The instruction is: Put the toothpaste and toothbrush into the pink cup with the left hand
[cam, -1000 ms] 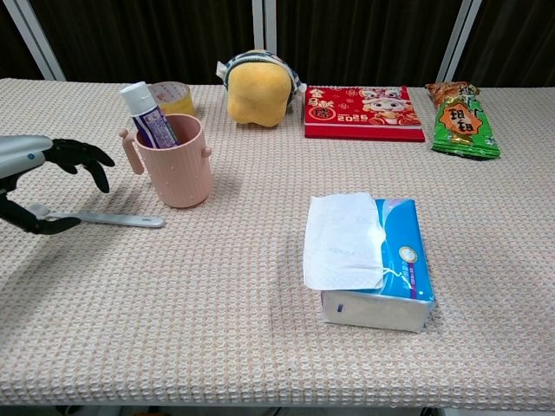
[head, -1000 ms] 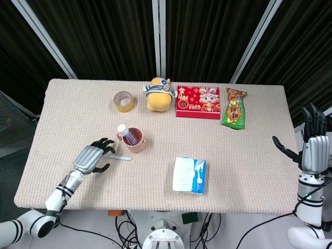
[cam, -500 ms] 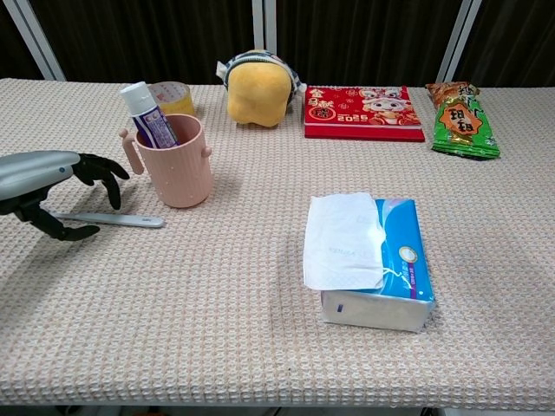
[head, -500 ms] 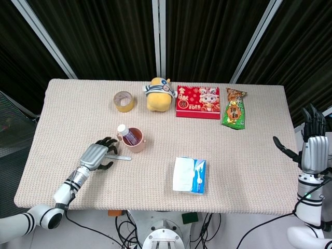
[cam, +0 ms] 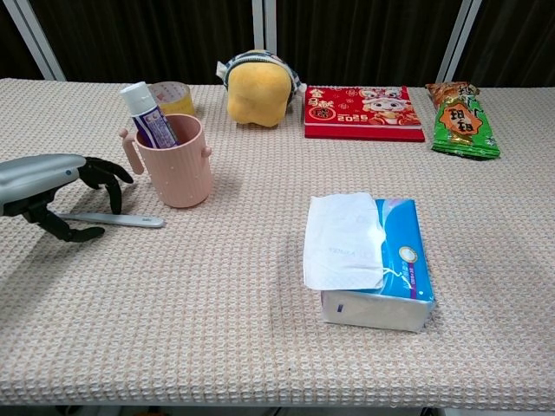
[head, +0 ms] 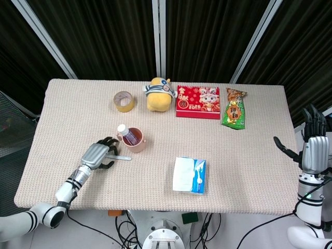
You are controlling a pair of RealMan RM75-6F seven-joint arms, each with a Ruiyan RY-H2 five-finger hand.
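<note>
The pink cup [head: 137,141] [cam: 174,166] stands left of the table's middle, with the toothpaste [head: 124,132] [cam: 148,113] upright inside it. A white toothbrush [head: 123,157] [cam: 130,220] lies flat on the cloth just in front of the cup. My left hand [head: 97,155] [cam: 54,185] hovers low over the toothbrush's left end, fingers arched over the handle and thumb on the near side. No grip shows, and the brush end under the hand is hidden. My right hand [head: 312,142] is raised off the table's right edge, fingers apart and holding nothing.
A tape roll [head: 124,100], a yellow plush toy [head: 158,94], a red calendar [head: 198,101] and a green snack bag [head: 235,109] line the back of the table. A tissue pack [head: 189,175] [cam: 368,258] lies near the front centre.
My left hand has slid right toward the cup and sunk lower, its fingers now arching over the toothbrush handle. The toothbrush and the right hand stayed put.
</note>
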